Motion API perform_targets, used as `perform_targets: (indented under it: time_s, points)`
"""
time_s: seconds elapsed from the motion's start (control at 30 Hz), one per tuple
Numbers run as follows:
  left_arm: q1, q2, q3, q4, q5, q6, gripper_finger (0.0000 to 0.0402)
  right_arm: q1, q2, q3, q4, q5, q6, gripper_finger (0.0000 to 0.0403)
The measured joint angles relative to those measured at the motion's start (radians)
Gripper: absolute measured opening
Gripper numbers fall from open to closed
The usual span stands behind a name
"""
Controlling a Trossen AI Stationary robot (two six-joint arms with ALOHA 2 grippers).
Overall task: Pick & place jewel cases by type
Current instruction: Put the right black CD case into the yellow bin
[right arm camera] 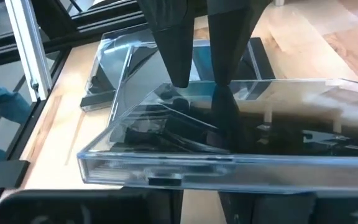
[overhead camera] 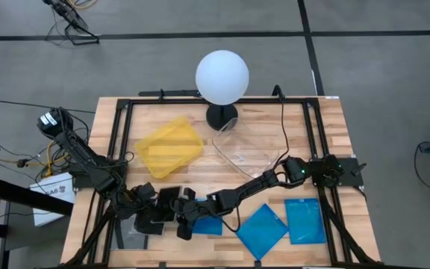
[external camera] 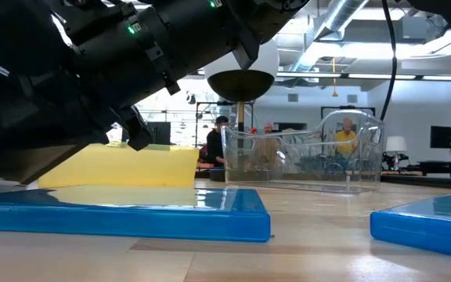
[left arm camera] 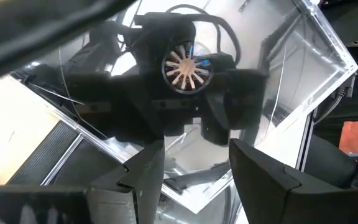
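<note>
Right gripper (overhead camera: 187, 218), high view: lower left-centre of frame, reaching over clear-faced case (overhead camera: 136, 230) beside left gripper (overhead camera: 154, 213). Blue cases (overhead camera: 263, 229) along bottom centre/right. Yellow tray (overhead camera: 169, 149) upper left-centre, clear tray (overhead camera: 246, 152) centre.

Low view: blue case front left, arms filling upper left.

Left wrist: fingers (left arm camera: 143, 167) apart, clear case under them, nothing clamped.

Right wrist: fingers (right arm camera: 174, 37) slightly apart, straddling raised clear lid edge.

Risk: lid flaps open or case slips, since grip looks loose.
</note>
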Motion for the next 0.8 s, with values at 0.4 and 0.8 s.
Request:
perform_targets:
  time_s: [0.4,0.8]
  points:
    - [0.000,0.000,0.000,0.005,0.009,0.043,0.0174,0.002,-0.001,0.101,-0.109,0.051,-0.084,0.0075]
    - [0.000,0.000,-0.001,0.004,0.009,0.057,0.0174,0.009,-0.001,0.102,-0.140,0.098,-0.147,0.0075]
